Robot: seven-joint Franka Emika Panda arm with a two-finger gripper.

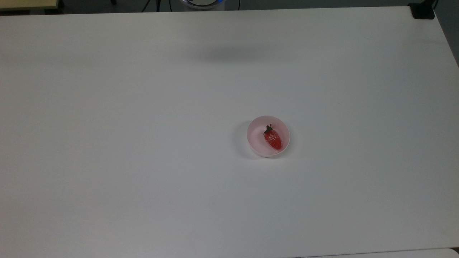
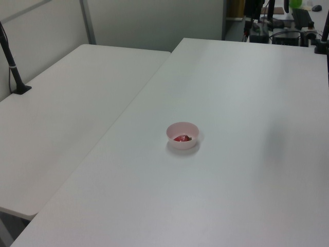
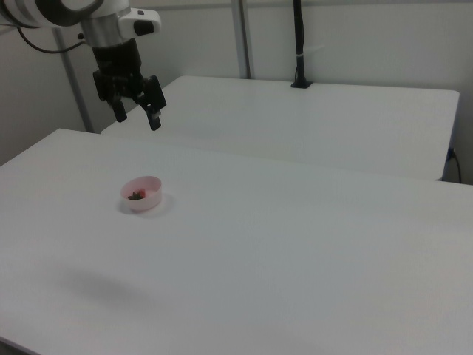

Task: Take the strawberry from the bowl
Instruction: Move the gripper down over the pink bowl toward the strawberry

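Observation:
A pale pink bowl [image 1: 255, 131] stands on the white table, right of centre in the top view. Inside it lies the red strawberry [image 1: 273, 139], its dark green cap pointing to the table's far edge. The left view has the bowl [image 2: 180, 144] mid-table with the strawberry [image 2: 180, 138] red inside. In the right view the bowl [image 3: 145, 203] sits at the left with the strawberry [image 3: 137, 195] in it. My gripper [image 3: 137, 118] hangs high above and behind the bowl in the right view, open, with nothing between its fingers.
A second white table [image 2: 61, 118] adjoins along a seam on the left view's left, with a black clamped post [image 2: 13, 67] on it. A black block [image 1: 423, 10] sits at the top view's far right corner. A faint shadow [image 1: 229, 53] lies near the far edge.

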